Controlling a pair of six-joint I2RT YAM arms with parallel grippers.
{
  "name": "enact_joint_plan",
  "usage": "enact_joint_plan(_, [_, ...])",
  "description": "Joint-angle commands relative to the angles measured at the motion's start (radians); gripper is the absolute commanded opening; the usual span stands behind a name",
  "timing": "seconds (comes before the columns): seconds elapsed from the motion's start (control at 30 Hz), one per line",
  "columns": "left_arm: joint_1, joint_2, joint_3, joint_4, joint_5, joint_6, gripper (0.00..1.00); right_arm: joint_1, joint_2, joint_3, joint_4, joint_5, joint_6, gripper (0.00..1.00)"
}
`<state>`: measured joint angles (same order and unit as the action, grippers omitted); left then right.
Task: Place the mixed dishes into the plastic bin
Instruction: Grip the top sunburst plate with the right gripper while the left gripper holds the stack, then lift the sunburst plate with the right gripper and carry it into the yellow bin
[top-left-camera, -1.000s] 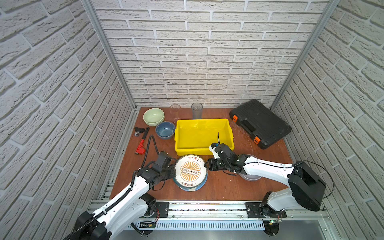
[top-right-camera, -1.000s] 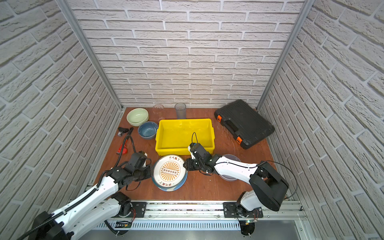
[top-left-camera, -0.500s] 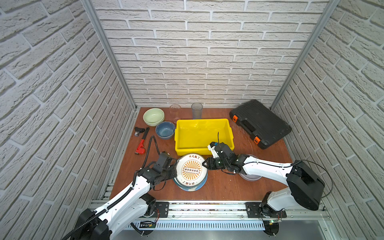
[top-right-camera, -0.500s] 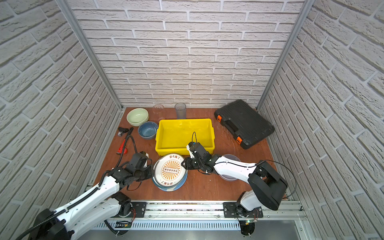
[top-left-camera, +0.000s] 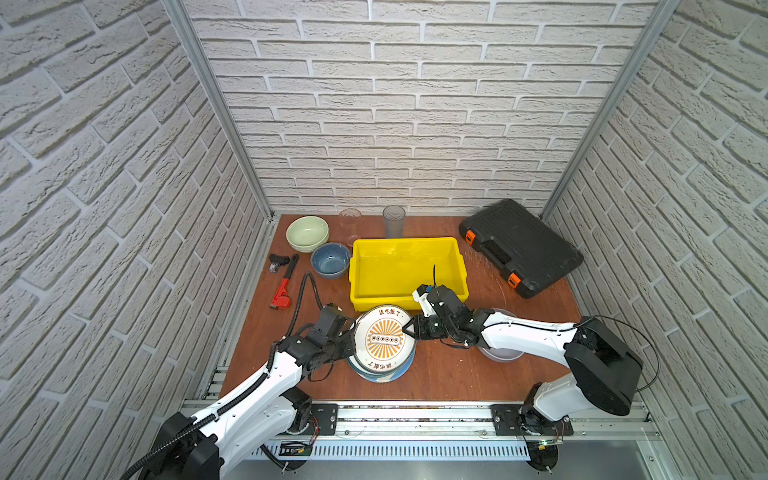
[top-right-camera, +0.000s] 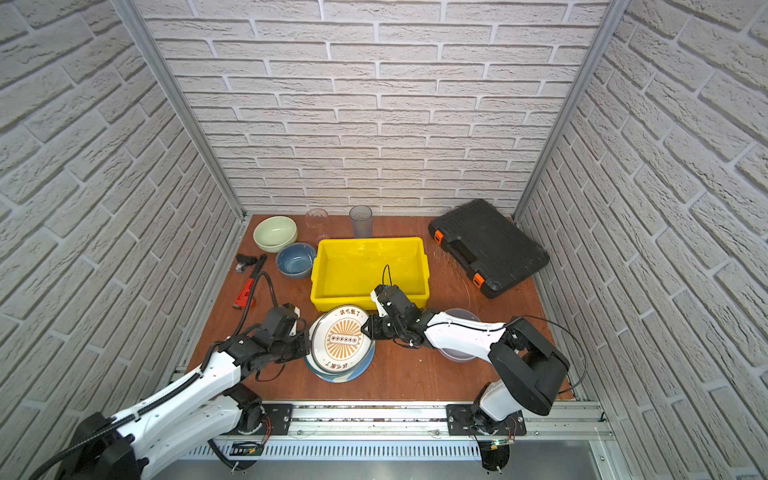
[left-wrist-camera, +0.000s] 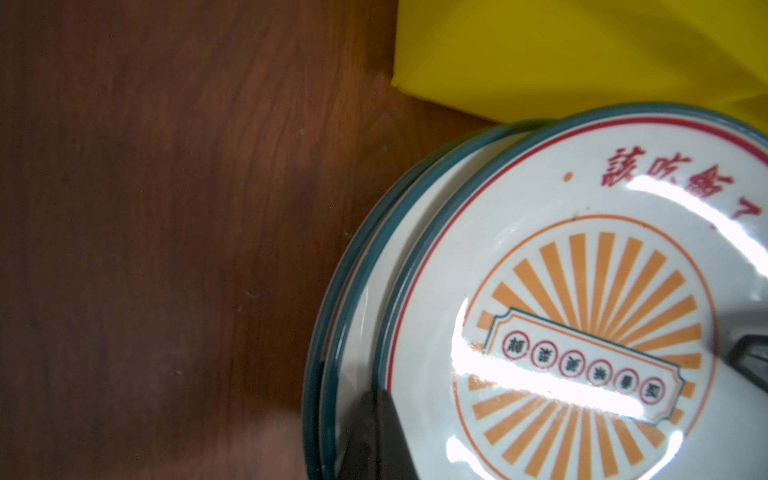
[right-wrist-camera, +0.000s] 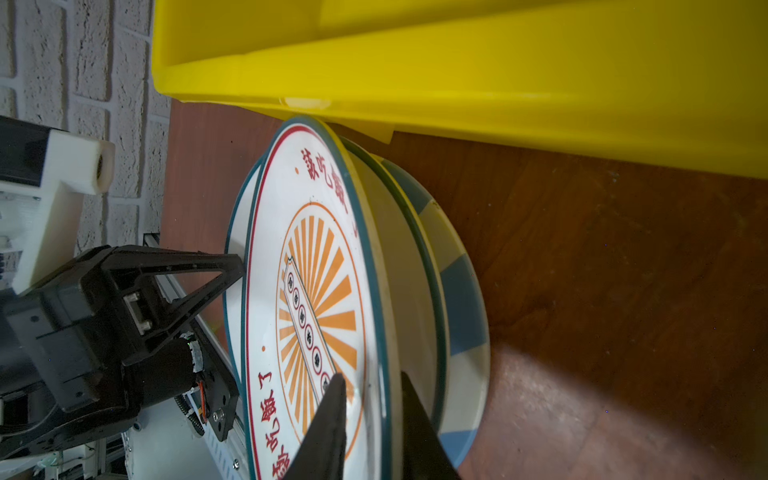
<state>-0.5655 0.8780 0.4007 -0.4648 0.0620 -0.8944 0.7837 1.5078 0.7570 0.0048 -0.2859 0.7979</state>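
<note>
Evidently the left gripper (top-left-camera: 353, 338), fingers pressed together, braced the orange sunburst plate (top-left-camera: 384, 339) atop its stack (top-left-camera: 380, 374), just before the yellow bin (top-left-camera: 407, 242) — letting the right gripper (top-left-camera: 408, 328) straddle the raised rim — whether clamped, I couldn't tell.

Right gripper (top-left-camera: 408, 328) has crept in toward the left arm, onto the orange sunburst plate (top-left-camera: 384, 338). Its jaws are far narrower than a second back and now straddle the rim, one of the fingers (right-wrist-camera: 332, 411) over the face. Full pinch: can't tell. The plate has risen slightly; in both top views its far rim now overlaps the yellow bin (top-left-camera: 374, 303).
</note>
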Motion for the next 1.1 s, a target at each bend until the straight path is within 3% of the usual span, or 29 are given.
enact_joint_plan(0.0, [-0.007, 0.001, -0.019, -0.008, 0.007, -0.007, 0.04, 0.008, -0.006, -0.009, 0.039, -0.013, 0.006, 0.18])
enact_joint_plan(0.27, [-0.005, -0.040, 0.033, -0.106, -0.018, 0.013, 0.07, 0.009, -0.051, -0.002, -0.026, 0.008, -0.002, 0.08])
enact_joint_plan(0.5, [-0.006, -0.062, 0.115, -0.207, -0.044, 0.036, 0.24, 0.009, -0.125, 0.022, -0.123, 0.042, -0.026, 0.07])
enact_joint_plan(0.77, [-0.006, -0.058, 0.195, -0.259, -0.063, 0.067, 0.35, 0.009, -0.224, 0.097, -0.271, 0.088, -0.067, 0.06])
enact_joint_plan(1.07, [-0.005, -0.027, 0.261, -0.274, -0.159, 0.094, 0.48, 0.009, -0.264, 0.276, -0.476, 0.181, -0.130, 0.06])
